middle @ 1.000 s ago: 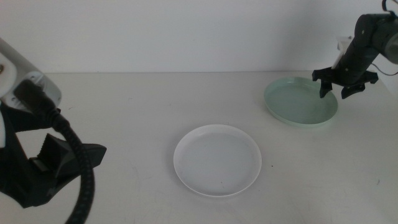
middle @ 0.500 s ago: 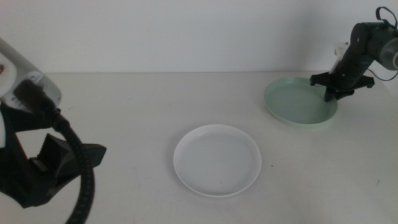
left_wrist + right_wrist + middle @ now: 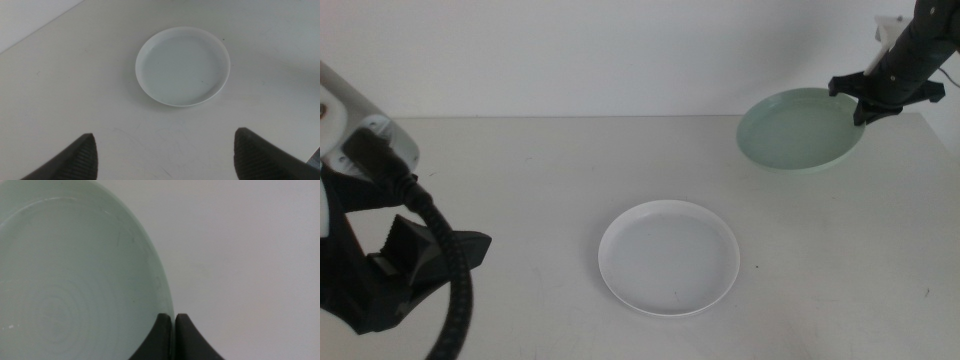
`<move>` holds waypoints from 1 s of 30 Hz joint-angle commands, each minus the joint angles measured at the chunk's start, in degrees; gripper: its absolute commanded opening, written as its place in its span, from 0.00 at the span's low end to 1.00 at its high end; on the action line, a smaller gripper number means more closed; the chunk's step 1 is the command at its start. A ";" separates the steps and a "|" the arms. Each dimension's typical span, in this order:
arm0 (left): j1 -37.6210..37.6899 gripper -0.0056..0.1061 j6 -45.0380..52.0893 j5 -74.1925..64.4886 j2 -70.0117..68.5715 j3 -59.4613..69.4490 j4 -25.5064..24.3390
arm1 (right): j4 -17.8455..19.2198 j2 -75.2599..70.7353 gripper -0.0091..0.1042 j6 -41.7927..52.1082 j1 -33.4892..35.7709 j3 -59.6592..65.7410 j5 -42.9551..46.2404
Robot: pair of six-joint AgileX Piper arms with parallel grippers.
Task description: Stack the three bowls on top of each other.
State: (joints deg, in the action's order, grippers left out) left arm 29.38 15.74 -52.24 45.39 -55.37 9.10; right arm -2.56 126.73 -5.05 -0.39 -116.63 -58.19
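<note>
A pale mint green bowl (image 3: 798, 130) hangs tilted above the table at the far right. My right gripper (image 3: 865, 103) is shut on its right rim and holds it up. The right wrist view shows the bowl (image 3: 70, 280) large, with the jaws (image 3: 173, 322) pinched on its rim. A white bowl (image 3: 669, 257) lies flat on the table near the middle; it also shows in the left wrist view (image 3: 183, 65). My left gripper (image 3: 165, 155) is open, well short of the white bowl, low at the left in the middle view (image 3: 410, 265).
The white table (image 3: 540, 180) ends at a pale wall behind. The left arm's cable and body (image 3: 380, 190) fill the left edge of the middle view. A white fitting (image 3: 890, 28) sits at the far right behind the right arm.
My right gripper has closed on the mint bowl's rim and lifted it off the table, tilted. The white bowl and left arm have not moved.
</note>
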 commanded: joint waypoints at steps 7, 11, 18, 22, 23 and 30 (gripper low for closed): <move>0.30 0.99 -0.33 3.18 -0.27 -1.55 1.03 | -3.22 -19.74 0.07 0.91 6.33 13.86 6.67; 0.30 0.99 -0.33 3.18 -0.27 -1.55 1.03 | -3.67 -25.64 0.07 0.91 10.63 19.54 6.89; 0.30 0.99 -0.33 3.18 -0.27 -1.55 1.03 | -6.74 -29.07 0.07 0.96 18.13 28.15 7.55; 0.30 0.99 -0.33 3.18 -0.27 -1.55 1.03 | -6.74 -28.92 0.07 0.96 21.84 32.76 11.47; 0.30 0.99 -0.33 3.18 -0.27 -1.55 1.03 | -6.74 -28.92 0.07 0.91 22.52 33.88 12.89; 0.30 0.99 -0.33 3.18 -0.27 -1.55 1.03 | -7.64 -28.32 0.07 0.92 23.52 38.58 20.74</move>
State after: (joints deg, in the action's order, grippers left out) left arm 29.38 15.74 -52.24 45.39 -55.37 9.10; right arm -9.34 100.89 -4.50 23.03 -77.42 -41.86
